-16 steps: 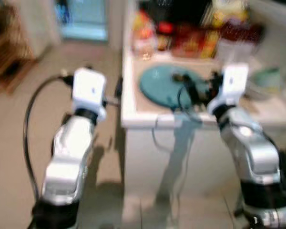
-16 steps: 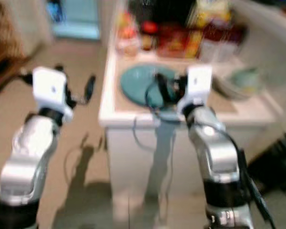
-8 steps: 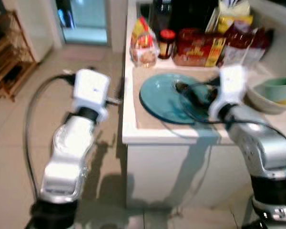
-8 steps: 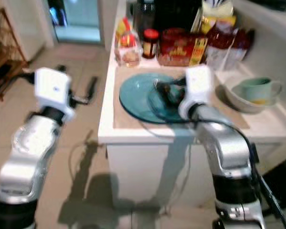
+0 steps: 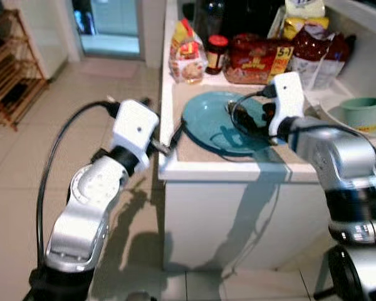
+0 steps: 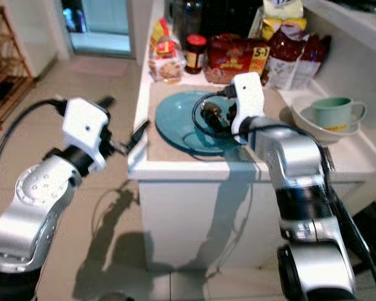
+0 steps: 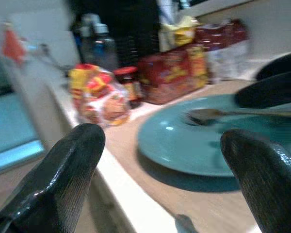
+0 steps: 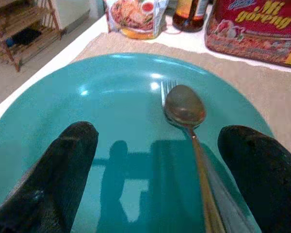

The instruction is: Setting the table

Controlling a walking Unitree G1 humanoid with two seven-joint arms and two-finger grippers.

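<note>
Since half a second ago the left gripper [image 5: 175, 133] has been brought in to the worktop's [image 5: 238, 168] left front corner, its fingers [image 7: 63, 179] spread, and the right gripper [image 8: 155, 170] is kept over the plate [image 5: 222, 122], also spread wide. A spoon [image 8: 186, 109] is seen lying over a fork [image 8: 164, 89] on the plate, which sits on a mat [image 6: 160, 135] near the worktop's front edge. Food packets [image 5: 257, 53] are lined along the back edge, and a cup [image 6: 331, 113] is set in a bowl [image 6: 307, 122] toward the right edge.

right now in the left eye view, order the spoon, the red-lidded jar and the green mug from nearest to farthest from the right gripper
1. Metal spoon, on the teal plate right under the right gripper.
2. Red-lidded jar, at the counter's back, among the packets.
3. Pale green mug, off to the robot's right, in a white bowl.
</note>
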